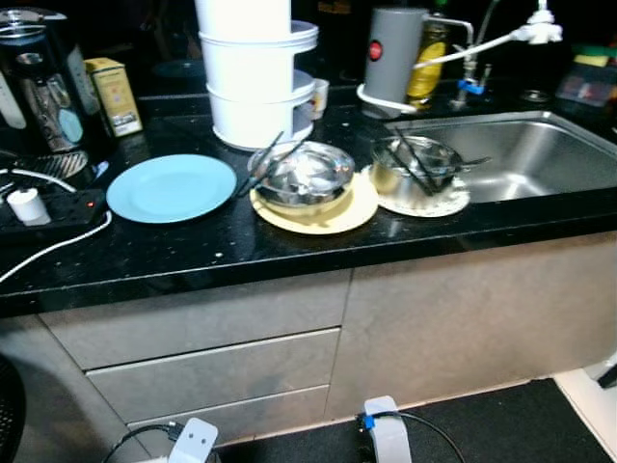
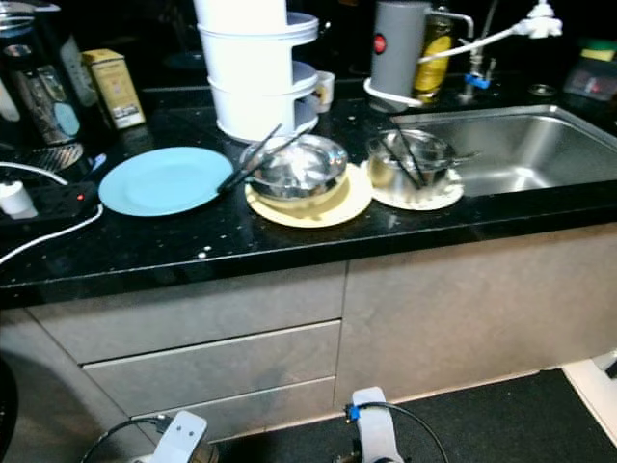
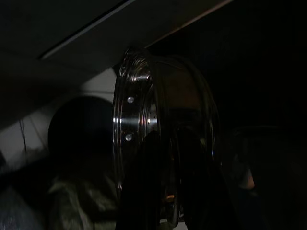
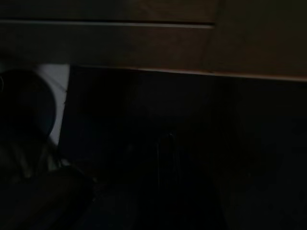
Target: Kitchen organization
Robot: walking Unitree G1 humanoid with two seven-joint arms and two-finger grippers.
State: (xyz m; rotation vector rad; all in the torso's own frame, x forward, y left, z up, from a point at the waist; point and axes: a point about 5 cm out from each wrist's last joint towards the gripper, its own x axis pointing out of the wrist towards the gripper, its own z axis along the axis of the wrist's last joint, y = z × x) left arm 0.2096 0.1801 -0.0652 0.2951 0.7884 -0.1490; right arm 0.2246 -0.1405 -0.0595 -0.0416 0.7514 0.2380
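Note:
A blue plate (image 1: 171, 187) lies on the black counter (image 1: 193, 253). Beside it a steel bowl (image 1: 304, 175) with black chopsticks (image 1: 262, 164) sits on a yellow plate (image 1: 328, 218). Another steel bowl (image 1: 416, 162) holding chopsticks rests on a white plate (image 1: 439, 204) by the sink (image 1: 525, 154). Both arms hang low in front of the cabinets, the left arm (image 1: 194, 441) and the right arm (image 1: 387, 436). In the dim left wrist view my left gripper (image 3: 168, 148) is shut on the rim of a shiny steel bowl (image 3: 136, 105). The right wrist view is almost black.
Stacked white containers (image 1: 255, 72), a grey canister (image 1: 393, 48) and a tap (image 1: 468, 53) stand at the back. A coffee maker (image 1: 39, 77), yellow box (image 1: 114, 95) and power strip (image 1: 53, 207) with white cables occupy the left. Drawers (image 1: 212, 371) face me below.

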